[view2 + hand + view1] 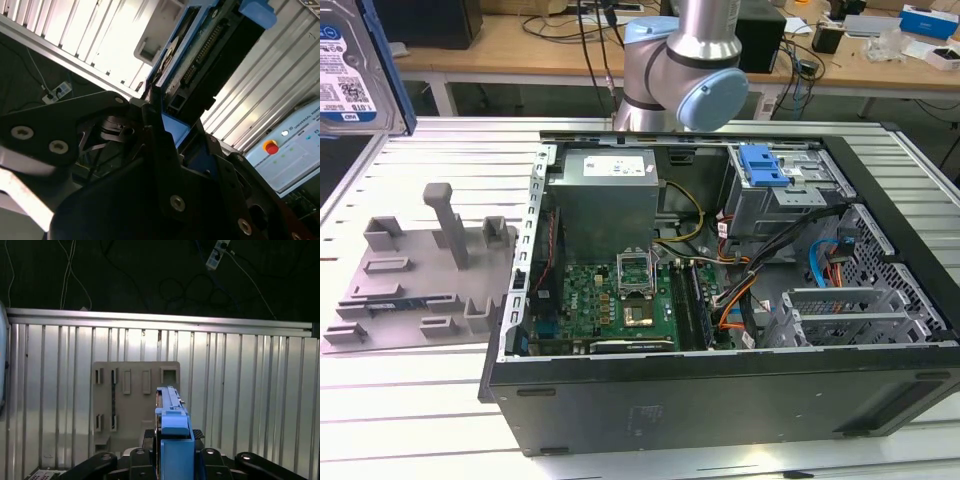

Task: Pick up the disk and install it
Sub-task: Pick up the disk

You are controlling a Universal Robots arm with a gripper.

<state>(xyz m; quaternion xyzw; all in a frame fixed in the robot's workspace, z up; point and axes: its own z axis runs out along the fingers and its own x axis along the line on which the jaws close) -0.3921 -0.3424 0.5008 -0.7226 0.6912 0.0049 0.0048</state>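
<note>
The disk [350, 70] hangs high at the exterior view's left, its blue-and-white label facing the camera and a blue bracket along its edge. It is well above the grey fixture plate [420, 275]. In the first wrist view the disk [172, 425] stands edge-on, and my gripper [172, 440] is shut on its lower part with a finger on each side. The second wrist view shows the disk [210, 50] from its connector end, with the gripper [170, 125] clamped on the blue bracket.
The open computer case [620, 420] lies on the slatted metal table [410, 420], right of the fixture. Inside are a grey power supply [605, 195], a green motherboard [620, 300] and a drive cage with a blue latch [765, 165]. My arm [685, 60] rises behind the case.
</note>
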